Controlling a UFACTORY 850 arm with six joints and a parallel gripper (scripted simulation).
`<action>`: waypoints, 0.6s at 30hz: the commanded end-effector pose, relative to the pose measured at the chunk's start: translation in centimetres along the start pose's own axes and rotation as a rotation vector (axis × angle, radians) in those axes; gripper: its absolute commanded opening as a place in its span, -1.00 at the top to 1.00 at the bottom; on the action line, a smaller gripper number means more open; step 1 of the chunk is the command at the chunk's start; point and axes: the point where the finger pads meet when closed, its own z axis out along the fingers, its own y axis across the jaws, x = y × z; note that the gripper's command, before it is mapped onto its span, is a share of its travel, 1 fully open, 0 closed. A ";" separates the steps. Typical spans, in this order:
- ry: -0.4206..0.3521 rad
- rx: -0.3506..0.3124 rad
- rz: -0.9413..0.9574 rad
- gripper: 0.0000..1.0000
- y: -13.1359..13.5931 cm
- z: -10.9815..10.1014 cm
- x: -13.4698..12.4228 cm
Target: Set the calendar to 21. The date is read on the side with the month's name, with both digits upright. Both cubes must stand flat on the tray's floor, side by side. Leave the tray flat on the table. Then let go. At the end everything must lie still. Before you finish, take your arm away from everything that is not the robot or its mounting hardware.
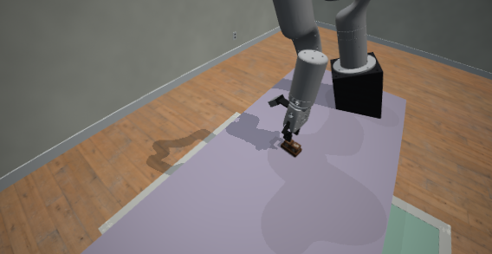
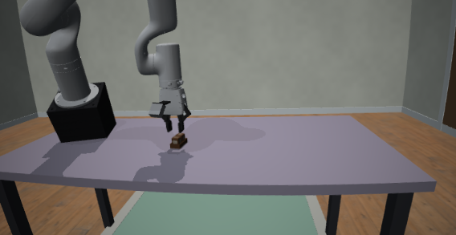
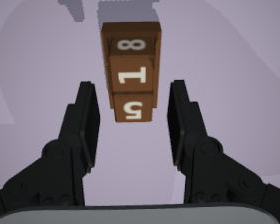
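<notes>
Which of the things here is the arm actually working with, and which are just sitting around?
Part of the job:
- calendar tray
- two number cubes
- gripper, part open, empty, above them

Just there:
- table
- black base block
- green mat

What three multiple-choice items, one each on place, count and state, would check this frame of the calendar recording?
1. Where is the hand relative to the calendar tray?
A. Above it, apart
B. Beside it, resting on the table
C. Under the table

2. How many digit faces show on top in the wrist view?
A. One
B. Two
C. Three

3. What state is the hand in?
A. Shut on a cube
B. Partly open, holding nothing
C. Shut on the tray

Key: 1 A, a gap shows below the fingertips in the exterior view. 2 C, the faces 8, 1 and 5 are visible. 3 B, the fingers stand apart with nothing between.
</notes>
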 end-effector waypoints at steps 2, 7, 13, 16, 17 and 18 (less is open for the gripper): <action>0.000 0.002 0.000 0.05 -0.1 0.5 0.0; 0.000 0.002 0.000 0.05 -0.1 1.1 0.0; 0.000 0.002 0.000 0.05 -0.1 1.5 0.0; 0.000 0.002 0.000 0.05 -0.1 1.6 0.0; 0.000 0.002 0.000 0.05 -0.1 1.6 0.0; 0.000 0.002 0.000 0.05 -0.1 1.6 0.0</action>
